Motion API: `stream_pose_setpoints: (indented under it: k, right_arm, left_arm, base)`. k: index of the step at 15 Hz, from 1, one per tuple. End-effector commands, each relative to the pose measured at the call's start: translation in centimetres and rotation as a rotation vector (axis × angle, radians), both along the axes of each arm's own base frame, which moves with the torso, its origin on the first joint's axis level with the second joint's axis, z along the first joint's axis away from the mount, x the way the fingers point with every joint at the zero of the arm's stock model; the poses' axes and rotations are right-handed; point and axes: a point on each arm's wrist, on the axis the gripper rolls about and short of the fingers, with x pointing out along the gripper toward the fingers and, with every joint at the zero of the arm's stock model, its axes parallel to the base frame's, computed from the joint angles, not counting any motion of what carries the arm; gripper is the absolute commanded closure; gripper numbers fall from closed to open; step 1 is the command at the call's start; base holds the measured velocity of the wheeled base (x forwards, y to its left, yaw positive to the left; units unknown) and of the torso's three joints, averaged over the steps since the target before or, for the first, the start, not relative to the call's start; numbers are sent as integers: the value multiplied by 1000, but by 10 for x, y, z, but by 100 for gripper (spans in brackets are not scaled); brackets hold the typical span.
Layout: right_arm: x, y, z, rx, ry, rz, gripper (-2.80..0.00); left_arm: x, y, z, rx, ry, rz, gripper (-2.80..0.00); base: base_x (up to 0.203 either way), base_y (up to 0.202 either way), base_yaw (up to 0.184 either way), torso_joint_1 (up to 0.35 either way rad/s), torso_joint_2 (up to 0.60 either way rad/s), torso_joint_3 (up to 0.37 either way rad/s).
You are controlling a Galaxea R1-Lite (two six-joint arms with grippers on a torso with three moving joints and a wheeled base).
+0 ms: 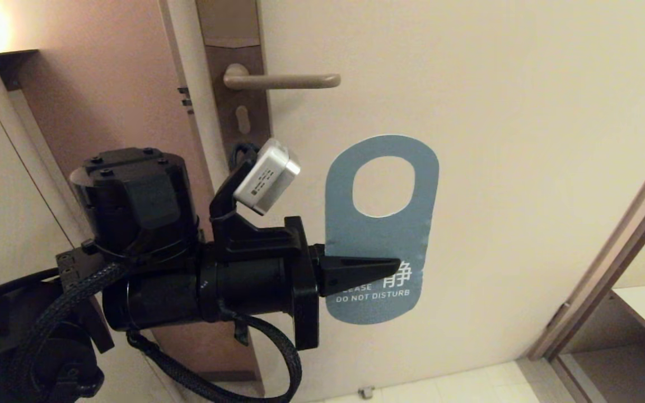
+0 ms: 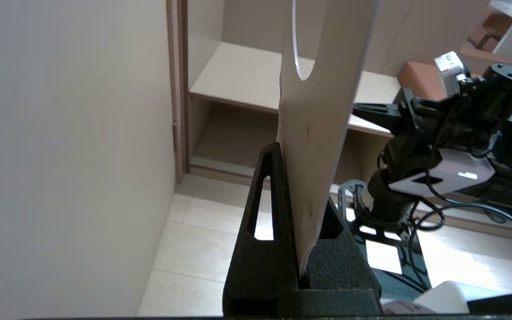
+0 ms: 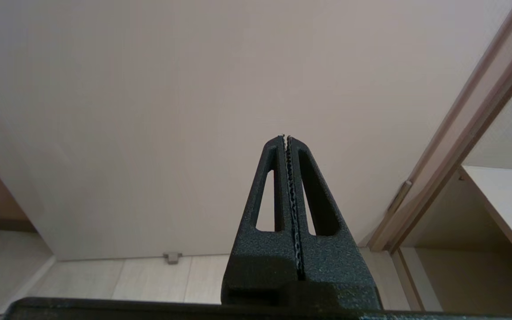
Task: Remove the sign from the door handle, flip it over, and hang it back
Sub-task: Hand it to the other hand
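Below handle (image 1: pixel 280 81), one sign (image 1: pixel 381 229) gripped.

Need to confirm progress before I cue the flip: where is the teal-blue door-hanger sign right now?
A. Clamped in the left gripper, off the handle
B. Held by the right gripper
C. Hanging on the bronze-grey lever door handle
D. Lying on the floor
A: the teal-blue door-hanger sign is pinched in the shut left gripper below the bare bronze-grey lever door handle; the right gripper is shut on nothing.
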Motion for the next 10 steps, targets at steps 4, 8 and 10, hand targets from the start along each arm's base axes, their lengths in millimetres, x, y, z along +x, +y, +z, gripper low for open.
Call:
stream_pose_setpoints:
  k: [4, 8, 10]
  right_arm:
    - [-9, 2, 33, 8, 44, 73, 0]
    - [25, 2, 76, 28, 184, 122, 0]
    - [56, 6, 97, 42, 228, 224, 0]
  left_arm:
    - [6, 3, 2, -15, -13, 18, 0]
    - [13, 7, 11, -38, -35, -55, 0]
    - [20, 2, 15, -49, -48, -69, 0]
  base:
    - [0, 0, 0, 0, 0, 0]
    - [0, 0, 0, 0, 0, 0]
    - [0, 0, 0, 0, 0, 0]
